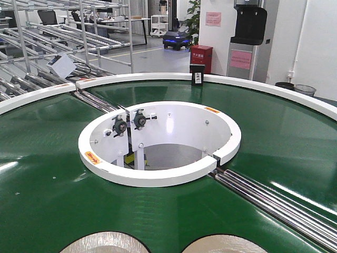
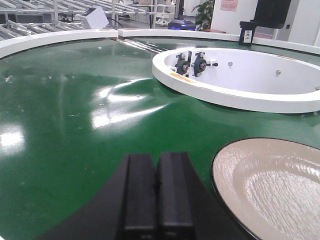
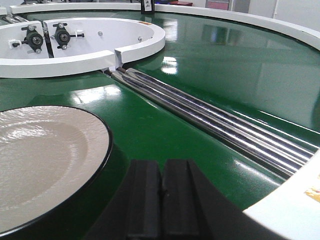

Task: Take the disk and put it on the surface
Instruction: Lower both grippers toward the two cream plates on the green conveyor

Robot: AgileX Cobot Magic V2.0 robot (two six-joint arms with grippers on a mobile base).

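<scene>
Counted from the front view: 2 disks, both cut off by the bottom edge. Left disk (image 1: 105,243) and right disk (image 1: 226,245) flat, side by side on the green belt (image 1: 47,168), a strip of belt between them, not touching. 1 white ring (image 1: 158,176) at the belt's centre, w/ 2 dark bearing blocks (image 1: 120,125) on its inner wall. 2 sets of steel rollers crossing the belt: near rollers (image 1: 274,203) from the ring toward lower right, far rollers (image 1: 97,101) toward upper left. 1 small black box (image 1: 197,74) upright on the outer white rim (image 1: 263,87).

Left hand (image 2: 157,205) and right hand (image 3: 161,205) — 2 in all, each seen only from its own wrist cam. Left: ring ahead and to the right, black fingers pressed together w/ no gap, gripping nothing. Right: same pose — fingers closed tight against each other, empty, ring ahead to the left, near rollers running past on the right. Can't tell whether either touches the belt.

Disk look: round, shallow, pale cream-grey w/ a rippled, slightly glossy face and a thin black edge. In the left wrist cam, one disk (image 2: 270,190) on the belt just right of the hand, apart from it. In the right wrist cam, one disk (image 3: 45,160) just left of the hand, also apart. Can't tell for sure which of the 2 each cam shows.
</scene>
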